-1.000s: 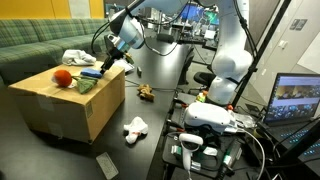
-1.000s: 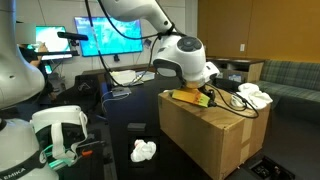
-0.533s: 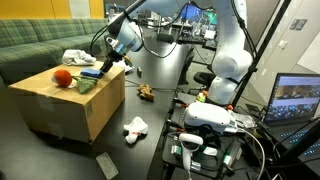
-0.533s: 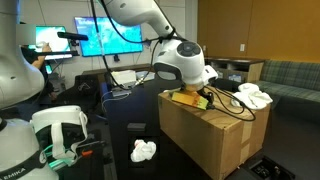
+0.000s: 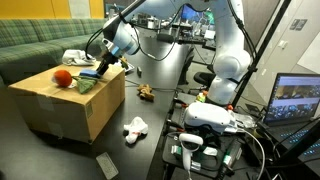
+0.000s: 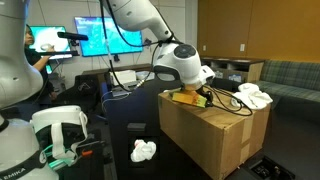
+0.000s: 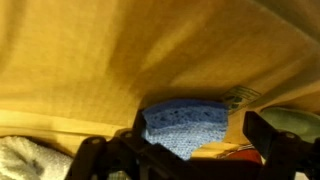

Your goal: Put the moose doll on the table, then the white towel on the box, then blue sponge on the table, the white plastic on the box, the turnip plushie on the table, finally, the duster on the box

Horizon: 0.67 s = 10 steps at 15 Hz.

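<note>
The blue sponge (image 5: pixel 90 73) (image 7: pixel 183 125) lies on top of the box (image 5: pixel 60 105) (image 6: pixel 215 135) (image 7: pixel 90 60). My gripper (image 5: pixel 106 66) (image 6: pixel 203 96) (image 7: pixel 185 152) hangs just over it, open, with one finger (image 7: pixel 95 155) on each side of the sponge. Beside the sponge sits the turnip plushie (image 5: pixel 64 77) (image 7: pixel 236 153), its green leaves (image 5: pixel 87 86) (image 7: pixel 300 120) spread out. The white towel (image 5: pixel 75 57) (image 6: pixel 253 96) (image 7: pixel 20 160) rests at the box's far end. On the black table (image 5: pixel 150 125) lie the moose doll (image 5: pixel 146 92), the white plastic (image 5: pixel 135 127) (image 6: pixel 144 151) and the grey duster (image 5: pixel 106 165).
A green sofa (image 5: pixel 30 45) stands behind the box. A white device (image 5: pixel 205 120) (image 6: pixel 55 135) with cables and a laptop (image 5: pixel 297 100) crowd the table's other side. Monitors (image 6: pixel 95 40) glow in the background.
My gripper has shifted slightly along the box top toward the blue sponge, staying open. Nothing else on the box or table has moved.
</note>
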### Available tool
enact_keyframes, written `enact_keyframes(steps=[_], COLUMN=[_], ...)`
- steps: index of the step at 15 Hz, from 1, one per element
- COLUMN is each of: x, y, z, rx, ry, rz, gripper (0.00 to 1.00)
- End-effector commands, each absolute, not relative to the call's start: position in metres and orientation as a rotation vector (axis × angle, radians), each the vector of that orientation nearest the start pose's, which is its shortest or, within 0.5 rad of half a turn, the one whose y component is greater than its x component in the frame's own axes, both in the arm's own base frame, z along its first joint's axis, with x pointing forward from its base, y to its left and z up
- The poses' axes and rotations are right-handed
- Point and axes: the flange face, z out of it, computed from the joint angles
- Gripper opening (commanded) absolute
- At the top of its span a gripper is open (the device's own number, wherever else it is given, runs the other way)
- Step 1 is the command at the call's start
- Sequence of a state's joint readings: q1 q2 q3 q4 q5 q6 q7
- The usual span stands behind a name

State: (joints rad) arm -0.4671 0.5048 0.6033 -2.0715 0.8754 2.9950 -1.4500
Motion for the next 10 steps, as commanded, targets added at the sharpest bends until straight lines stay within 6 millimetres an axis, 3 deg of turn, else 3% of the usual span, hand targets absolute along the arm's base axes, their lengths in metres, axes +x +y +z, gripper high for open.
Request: enact_keyframes(steps=[1, 4, 6, 10], x=[0.626, 0.631, 0.632, 0.634], y=[0.018, 0.015, 0.014, 0.011], z=[0.243, 0.241, 0.241, 0.253], rx=[-2.683, -2.71, -2.739, -2.797], ry=[-0.843, -0.853, -0.864, -0.864], rz=[-0.936, -0.915, -0.887, -0.818], gripper=[1.0, 1.0, 0.74, 0.45])
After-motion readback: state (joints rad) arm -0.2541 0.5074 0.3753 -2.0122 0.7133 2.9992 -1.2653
